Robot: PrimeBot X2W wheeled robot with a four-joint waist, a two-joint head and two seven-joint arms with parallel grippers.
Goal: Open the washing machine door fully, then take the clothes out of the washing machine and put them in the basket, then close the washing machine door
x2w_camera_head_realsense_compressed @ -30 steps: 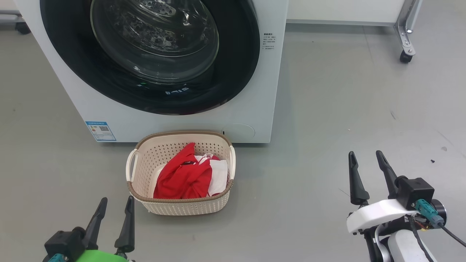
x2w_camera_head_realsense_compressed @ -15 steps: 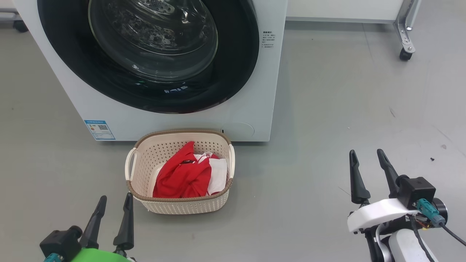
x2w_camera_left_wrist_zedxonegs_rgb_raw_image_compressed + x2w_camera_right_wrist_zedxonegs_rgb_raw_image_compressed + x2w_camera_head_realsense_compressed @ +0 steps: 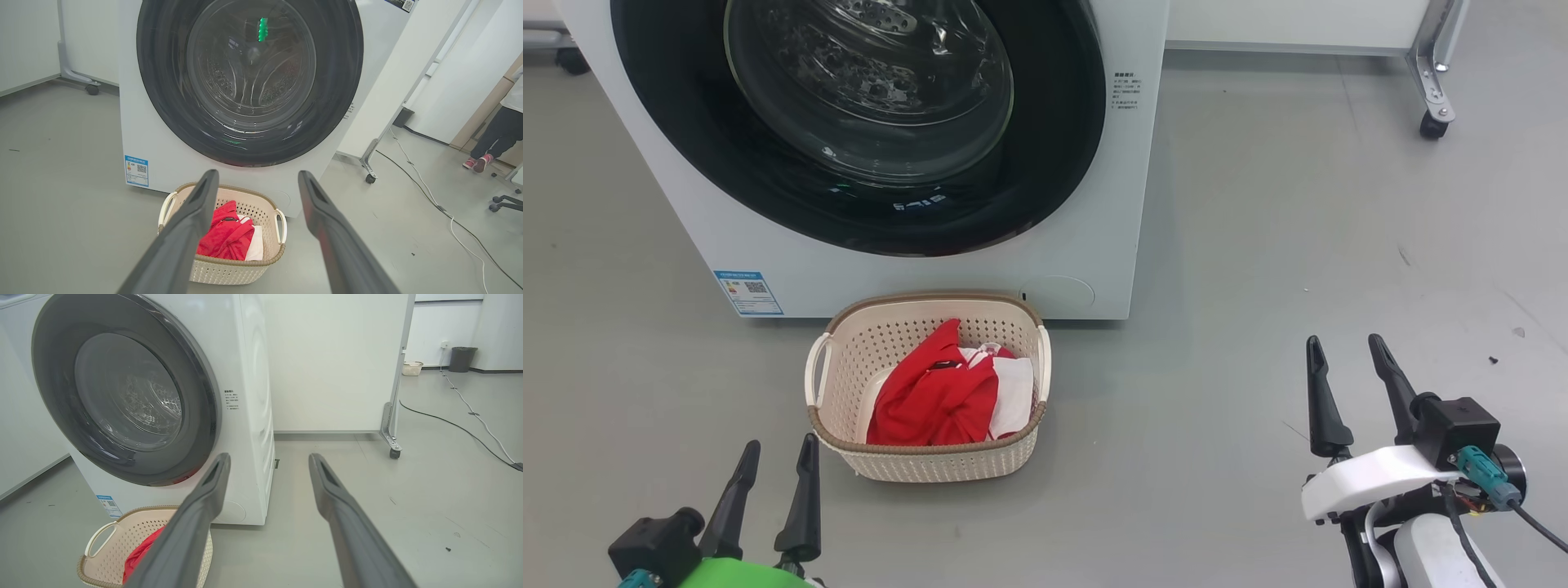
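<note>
Task looks finished. The washing machine door (image 3: 866, 90) sits shut, flush on the washing machine (image 3: 1094, 245), and the drum seems empty through the glass. The red-and-white clothes (image 3: 935, 400) lie in the basket (image 3: 931, 469) on the floor just in front. The left hand (image 3: 780, 445) and right hand (image 3: 1343, 343) hang low, fingers spread, grasping nothing.

Light: bright, even, diffuse, from overhead. Faint soft shadows on the floor (image 3: 1258, 245) beside the washing machine (image 3: 1094, 269) and the basket (image 3: 931, 465). Glare streaks and a green glint on the washing machine door (image 3: 249, 77). Wrist views bow at the edges. Focus sharp.
</note>
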